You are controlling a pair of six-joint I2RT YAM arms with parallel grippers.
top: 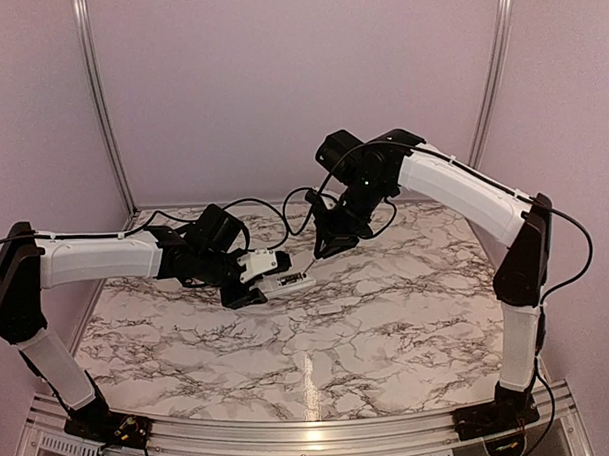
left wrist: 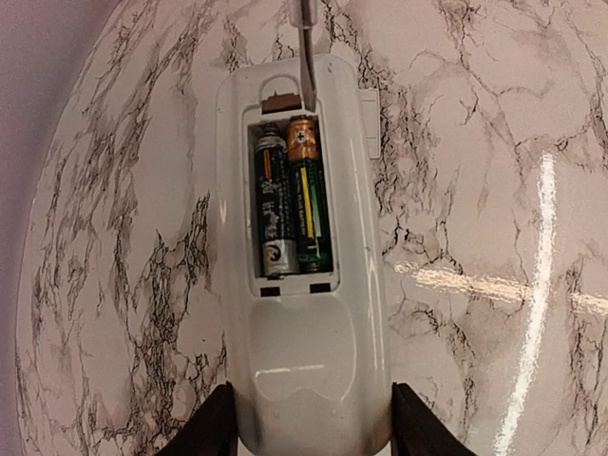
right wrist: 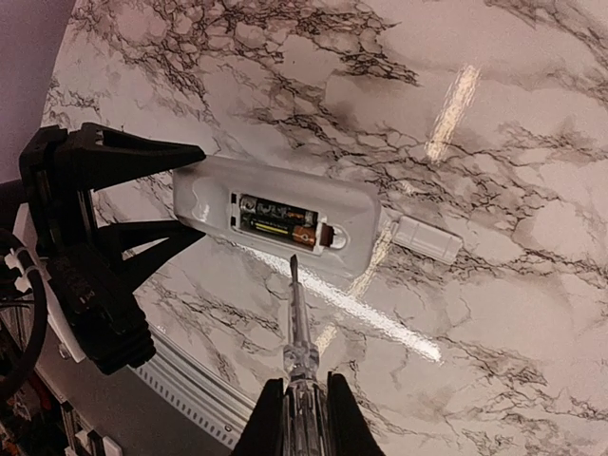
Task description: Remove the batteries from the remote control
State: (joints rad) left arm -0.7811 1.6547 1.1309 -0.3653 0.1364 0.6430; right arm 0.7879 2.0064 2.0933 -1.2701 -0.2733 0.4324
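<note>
The white remote control (left wrist: 313, 361) is clamped at its lower end by my left gripper (left wrist: 313, 423), back face up, just above the table. Its open compartment holds two batteries (left wrist: 290, 199) side by side, one dark, one green with an orange end. My right gripper (right wrist: 294, 408) is shut on a clear-handled screwdriver (right wrist: 297, 323). The screwdriver tip (left wrist: 307, 57) hovers at the compartment's far end beside the orange battery end; I cannot tell whether it touches. In the top view the left gripper (top: 271, 279) holds the remote (top: 289, 283) mid-table, with the right gripper (top: 330, 245) just behind it.
A small flat white cover plate (right wrist: 427, 237) lies on the marble table (right wrist: 494, 114) just past the remote's far end; it also shows in the top view (top: 327, 309). The table's metal front rail (top: 311, 428) runs along the near edge.
</note>
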